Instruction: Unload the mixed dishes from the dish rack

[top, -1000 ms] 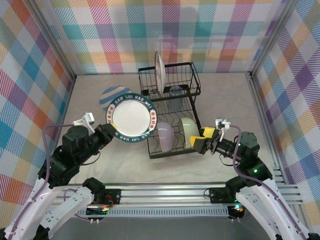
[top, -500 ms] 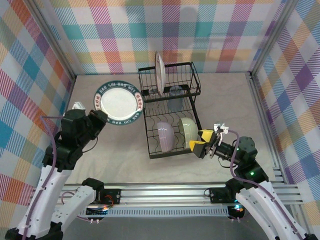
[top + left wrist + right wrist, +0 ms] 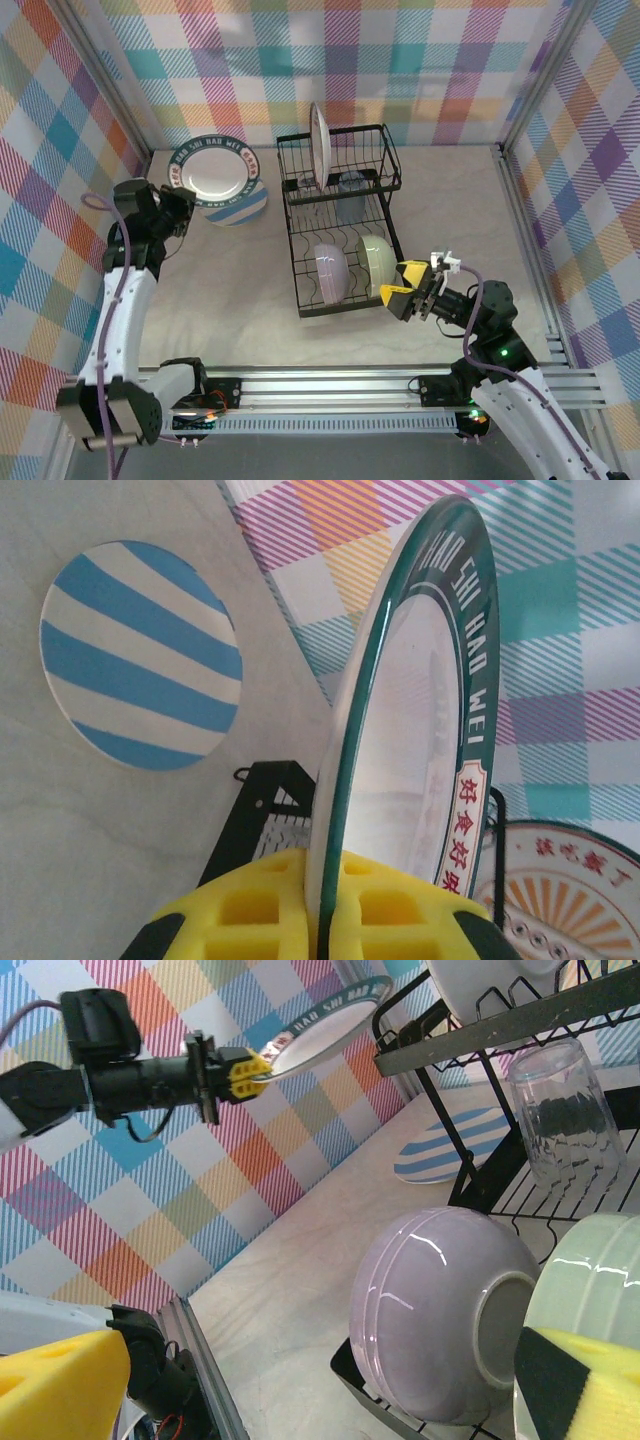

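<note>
My left gripper (image 3: 187,204) is shut on the rim of a white plate with a green lettered border (image 3: 208,168), held tilted above a blue-and-white striped plate (image 3: 246,207) that lies on the table at the far left. The wrist view has the held plate (image 3: 400,720) edge-on between the yellow fingers (image 3: 250,910). The black dish rack (image 3: 384,215) holds an upright white plate with orange pattern (image 3: 318,140), a glass tumbler (image 3: 350,183), a lavender bowl (image 3: 332,272) and a pale green bowl (image 3: 374,262). My right gripper (image 3: 400,284) stands open beside the green bowl (image 3: 590,1270), holding nothing.
Checked walls close in the table on three sides. Bare tabletop (image 3: 220,290) lies left of the rack and in front of it. The left arm stretches along the left wall. The lavender bowl (image 3: 430,1320) and the tumbler (image 3: 560,1120) sit close before the right wrist.
The left arm has carried the green-rimmed plate from beside the rack to the back left of the table, over the striped plate. The right gripper has edged slightly lower, still open.
</note>
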You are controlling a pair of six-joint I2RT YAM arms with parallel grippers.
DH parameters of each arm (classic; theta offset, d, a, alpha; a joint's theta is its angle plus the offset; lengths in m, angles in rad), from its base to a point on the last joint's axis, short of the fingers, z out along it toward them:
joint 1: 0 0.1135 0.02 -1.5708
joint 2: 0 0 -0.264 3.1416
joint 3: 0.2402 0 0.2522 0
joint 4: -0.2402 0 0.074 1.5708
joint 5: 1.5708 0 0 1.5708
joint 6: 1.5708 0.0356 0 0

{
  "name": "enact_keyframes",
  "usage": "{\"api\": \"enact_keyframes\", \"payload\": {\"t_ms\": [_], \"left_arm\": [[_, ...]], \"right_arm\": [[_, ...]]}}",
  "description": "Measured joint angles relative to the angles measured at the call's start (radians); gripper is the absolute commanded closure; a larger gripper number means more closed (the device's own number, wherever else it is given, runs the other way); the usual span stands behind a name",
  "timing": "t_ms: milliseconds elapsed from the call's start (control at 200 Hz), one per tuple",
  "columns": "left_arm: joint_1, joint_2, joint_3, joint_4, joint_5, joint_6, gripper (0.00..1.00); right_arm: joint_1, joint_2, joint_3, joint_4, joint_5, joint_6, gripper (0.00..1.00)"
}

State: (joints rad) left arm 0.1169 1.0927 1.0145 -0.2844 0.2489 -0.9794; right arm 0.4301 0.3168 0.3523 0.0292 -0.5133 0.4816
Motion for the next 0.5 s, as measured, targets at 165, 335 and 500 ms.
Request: {"api": "enact_keyframes", "payload": {"t_ms": [165, 335, 500], "left_arm": [[0.011, 0.156, -0.022, 0.137, 0.042, 0.004, 1.0], [0.019, 0.298, -0.056, 0.25, 0.069, 0.004, 1.0], [0.033, 0.418, -0.059, 0.333, 0.084, 0.009, 1.0]], "right_arm": [[0.0, -0.005, -0.007, 0.0, 0.0, 0.0, 0.01], [0.0, -0.012, -0.013, 0.0, 0.0, 0.0, 0.01], [0.0, -0.015, -0.013, 0.0, -0.004, 0.0, 0.01]]}}
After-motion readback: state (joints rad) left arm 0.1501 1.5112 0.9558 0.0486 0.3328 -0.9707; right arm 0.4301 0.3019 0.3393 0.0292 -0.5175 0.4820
